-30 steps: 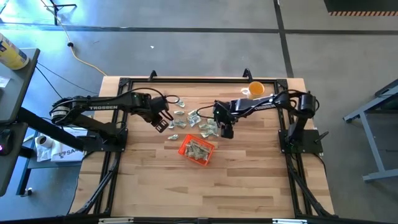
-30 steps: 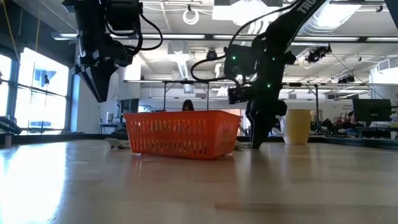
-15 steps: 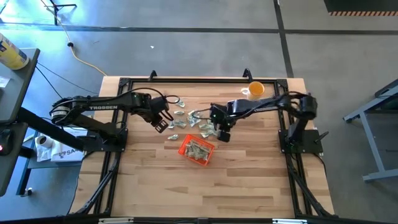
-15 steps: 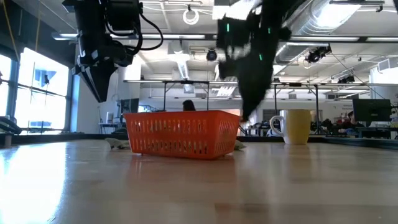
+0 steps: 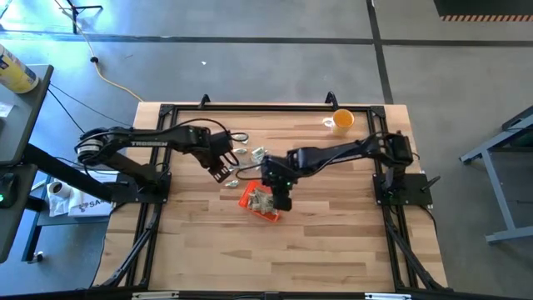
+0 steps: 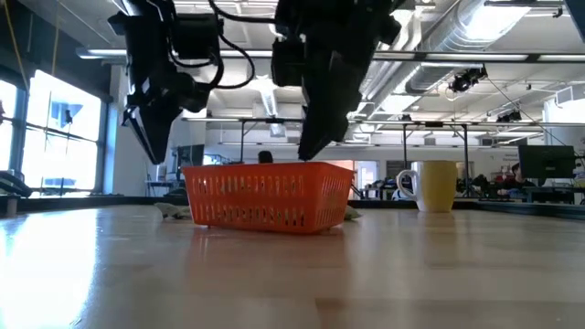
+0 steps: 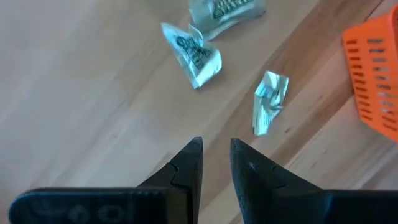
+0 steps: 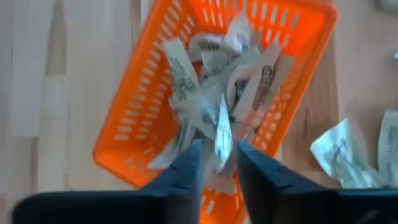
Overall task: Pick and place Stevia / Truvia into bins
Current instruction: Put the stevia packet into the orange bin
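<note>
Stevia sachet [image 8: 222, 134] let go from opening right gripper [image 8: 219, 163] jaws above orange bin [image 8: 144, 106]; left gripper [image 7: 214, 155] jaws narrowly apart.

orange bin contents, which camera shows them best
The right wrist view: it looks straight into the orange bin at the piled sachets. The high view shows the bin small, partly under the right gripper; the low view shows only its side wall.
</note>
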